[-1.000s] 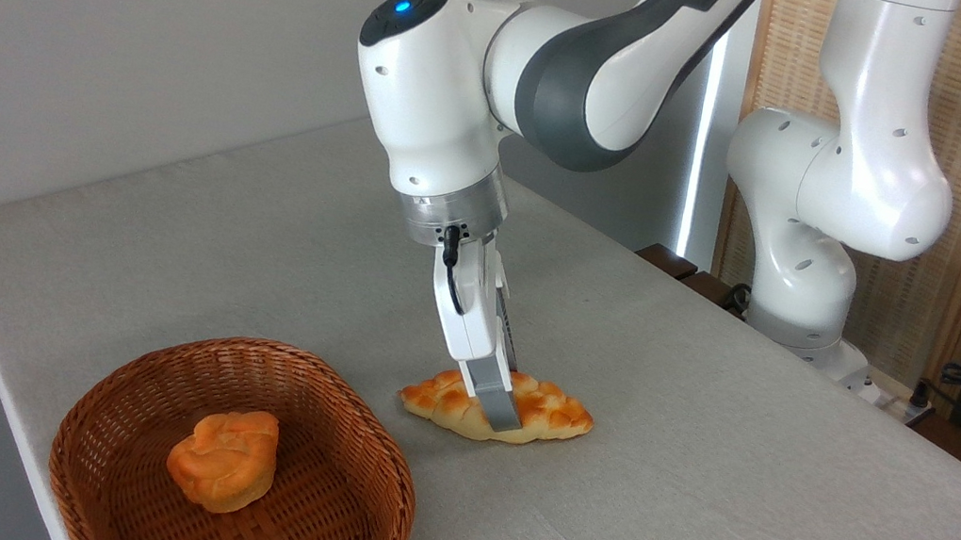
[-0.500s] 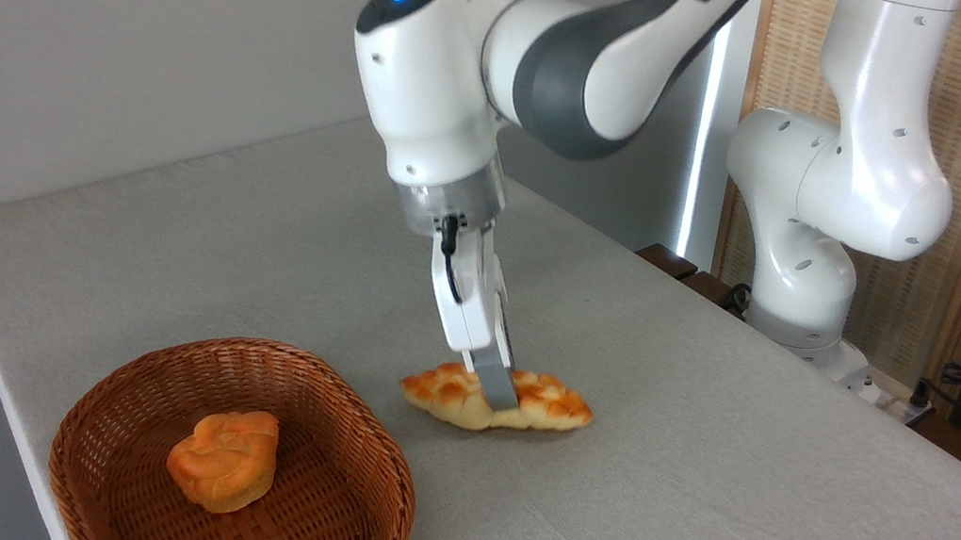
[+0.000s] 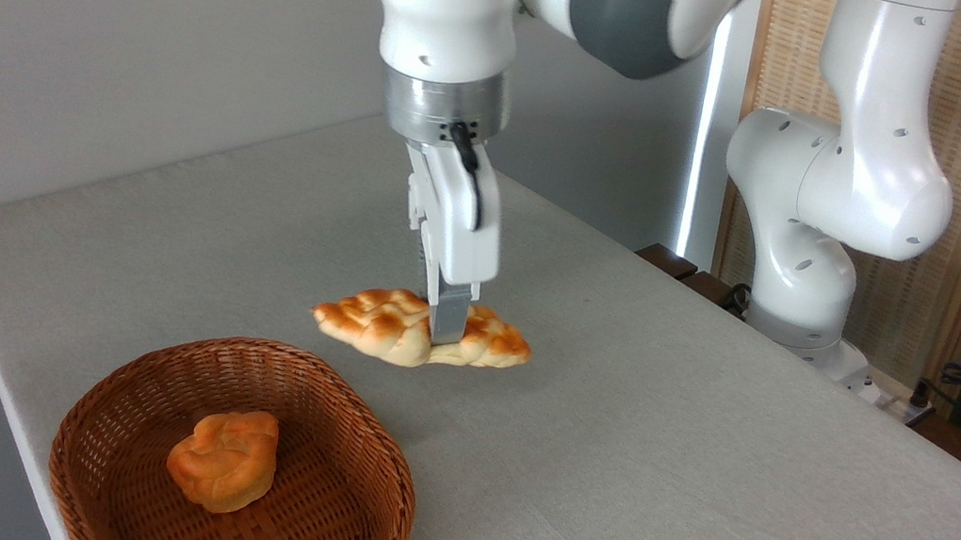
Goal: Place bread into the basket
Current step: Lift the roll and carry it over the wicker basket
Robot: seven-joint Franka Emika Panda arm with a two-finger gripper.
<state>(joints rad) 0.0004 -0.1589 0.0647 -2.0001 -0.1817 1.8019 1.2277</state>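
1 orange bun [image 3: 224,458] is seen inside the 1 basket [image 3: 378,445] at near left. 1 bread [image 3: 381,327] is held clear of the table [image 3: 695,493], beyond the basket's far rim, clamped across its middle by the gripper [image 3: 446,330].

The bench [image 3: 700,455] is covered with pale grey cloth. The wicker basket [image 3: 377,455] is set near its front left edge, an orange bun [image 3: 224,458] inside.

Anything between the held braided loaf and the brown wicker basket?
No. In the fixed camera view only bare grey table separates the pale braided loaf, clamped in the gripper, from the wicker basket.
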